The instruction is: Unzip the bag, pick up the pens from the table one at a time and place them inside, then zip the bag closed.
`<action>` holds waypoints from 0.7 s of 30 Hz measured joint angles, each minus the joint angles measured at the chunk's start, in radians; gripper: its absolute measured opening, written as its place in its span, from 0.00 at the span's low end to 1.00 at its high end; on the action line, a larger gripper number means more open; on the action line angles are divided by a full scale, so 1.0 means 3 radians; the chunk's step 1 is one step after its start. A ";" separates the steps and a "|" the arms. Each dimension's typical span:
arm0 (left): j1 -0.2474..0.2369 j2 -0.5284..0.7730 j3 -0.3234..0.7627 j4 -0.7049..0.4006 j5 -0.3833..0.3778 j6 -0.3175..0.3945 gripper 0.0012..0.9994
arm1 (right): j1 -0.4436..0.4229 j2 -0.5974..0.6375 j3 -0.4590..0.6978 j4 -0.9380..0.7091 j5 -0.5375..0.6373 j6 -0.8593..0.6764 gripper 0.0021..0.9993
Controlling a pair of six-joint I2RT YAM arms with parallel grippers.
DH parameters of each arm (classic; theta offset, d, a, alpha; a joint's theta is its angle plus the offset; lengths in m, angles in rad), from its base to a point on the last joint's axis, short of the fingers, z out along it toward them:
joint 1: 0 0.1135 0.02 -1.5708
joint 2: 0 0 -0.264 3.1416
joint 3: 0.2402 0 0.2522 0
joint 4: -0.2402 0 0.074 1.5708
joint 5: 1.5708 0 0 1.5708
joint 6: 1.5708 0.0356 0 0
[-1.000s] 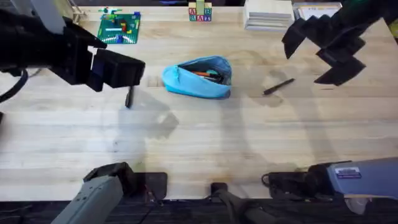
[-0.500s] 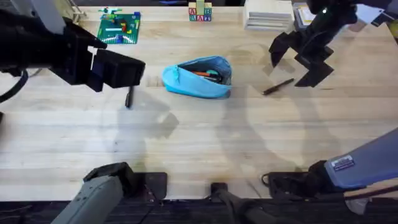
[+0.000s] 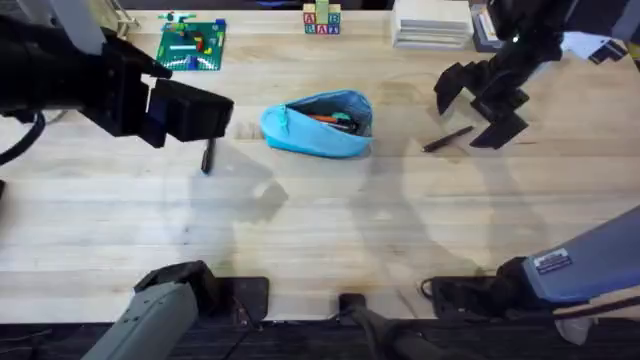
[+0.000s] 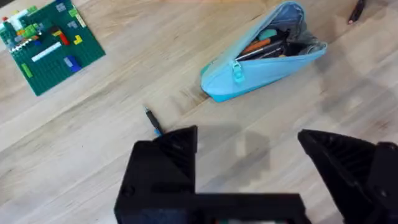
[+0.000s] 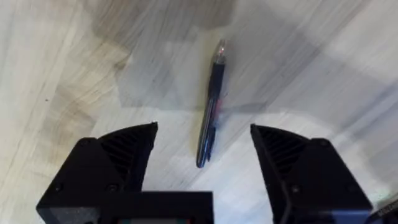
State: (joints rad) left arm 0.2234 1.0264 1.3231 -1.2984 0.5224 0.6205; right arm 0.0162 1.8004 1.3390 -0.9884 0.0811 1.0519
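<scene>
Turquoise fabric makes up the bag [image 3: 318, 124], a soft elongated pouch lying at the upper middle of the overhead frame on the light wood counter [image 3: 320, 220]. Its zipper is open, and orange-red and dark pens [image 3: 335, 120] show inside the mouth; the left wrist view shows a turquoise pull tab hanging at its side. One black pen [image 3: 447, 139] lies on the counter to the right of the bag, well apart from it, and another dark pen [image 3: 207, 156] lies to its left.

A white label on the right arm near the lower right edge carries print too small to read. Alphabet blocks [image 3: 322, 19] at the top edge show letters that cannot be made out.

The right gripper [image 3: 478, 107] hangs just above and to the right of the black pen, fingers spread wide and released; in its wrist view the pen lies between the two fingertips, untouched. Half a second ago it sat slightly higher in the frame; it has dropped closer to the pen. The left gripper [image 3: 200, 115] stays at the upper left above the other pen, fingers apart and empty.
</scene>
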 joint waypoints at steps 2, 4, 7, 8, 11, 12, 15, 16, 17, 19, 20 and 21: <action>0.0000 0.0000 0.0000 0.0000 0.0000 0.0000 0.99 | 0.0000 0.0000 -0.0054 0.0065 -0.0003 0.0021 0.92; 0.0000 0.0000 0.0000 0.0000 0.0000 0.0000 0.99 | 0.0000 0.0000 -0.0157 0.0204 -0.0002 0.0083 0.92; 0.0000 0.0000 0.0000 0.0000 0.0000 0.0000 0.99 | 0.0000 0.0000 -0.0272 0.0325 -0.0001 0.0139 0.92; 0.0000 0.0000 0.0000 0.0000 0.0000 0.0000 0.99 | 0.0000 0.0000 -0.0310 0.0371 -0.0001 0.0150 0.92; 0.0000 0.0000 0.0000 0.0000 0.0000 -0.0001 0.99 | 0.0000 0.0000 -0.0381 0.0455 -0.0001 0.0174 0.92; 0.0000 0.0000 0.0000 0.0000 0.0000 0.0000 0.99 | 0.0000 -0.0001 -0.0401 0.0478 -0.0001 0.0178 0.91; 0.0000 0.0000 0.0000 0.0000 0.0000 0.0000 0.99 | 0.0000 0.0000 -0.0449 0.0523 0.0003 0.0198 0.86; 0.0000 0.0000 0.0000 0.0000 0.0000 -0.0001 0.99 | 0.0000 -0.0001 -0.0455 0.0528 0.0004 0.0200 0.85; 0.0000 0.0000 0.0000 0.0000 0.0000 -0.0001 0.99 | 0.0000 -0.0003 -0.0461 0.0532 0.0006 0.0200 0.85; 0.0000 0.0000 0.0000 0.0000 0.0000 0.0000 0.99 | 0.0000 -0.0019 -0.0484 0.0551 0.0018 0.0211 0.84; 0.0000 0.0000 0.0000 0.0000 0.0000 0.0000 0.99 | 0.0000 -0.0017 -0.0489 0.0531 0.0034 0.0213 0.75; 0.0000 0.0000 0.0000 0.0000 0.0000 0.0000 0.99 | -0.0002 -0.0017 -0.0490 0.0534 0.0031 0.0212 0.70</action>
State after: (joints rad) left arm 0.2234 1.0264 1.3231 -1.2985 0.5224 0.6205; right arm 0.0157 1.7954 1.1919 -0.8282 0.0903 1.1155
